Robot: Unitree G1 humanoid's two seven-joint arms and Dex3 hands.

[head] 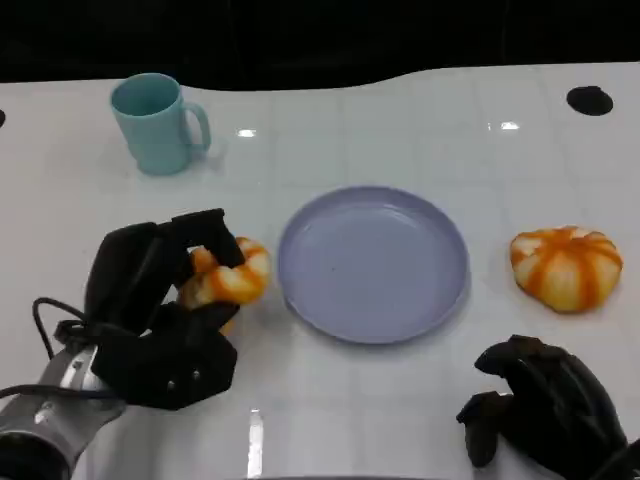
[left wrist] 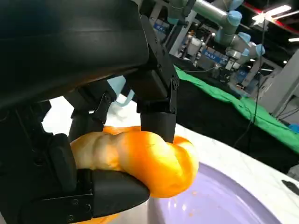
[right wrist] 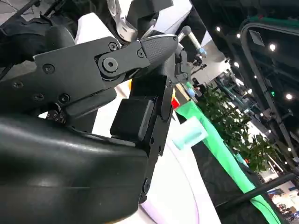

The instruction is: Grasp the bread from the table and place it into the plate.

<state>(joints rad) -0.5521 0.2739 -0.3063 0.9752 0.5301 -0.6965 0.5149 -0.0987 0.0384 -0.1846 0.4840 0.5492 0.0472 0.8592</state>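
Observation:
My left hand (head: 160, 305) grips an orange-and-white bread (head: 232, 272) just left of the lavender plate (head: 372, 262). In the left wrist view the black fingers (left wrist: 156, 109) clamp the bread (left wrist: 140, 158) from above and below, with the plate's rim (left wrist: 219, 200) just beyond it. A second orange-striped bread (head: 566, 265) lies on the table right of the plate. My right hand (head: 545, 405) rests at the lower right with its fingers curled in, holding nothing, a little in front of that second bread.
A light blue mug (head: 155, 122) stands at the back left of the white table (head: 400, 120). A small black disc (head: 589, 99) sits at the far right corner. The mug (right wrist: 189, 133) also appears in the right wrist view.

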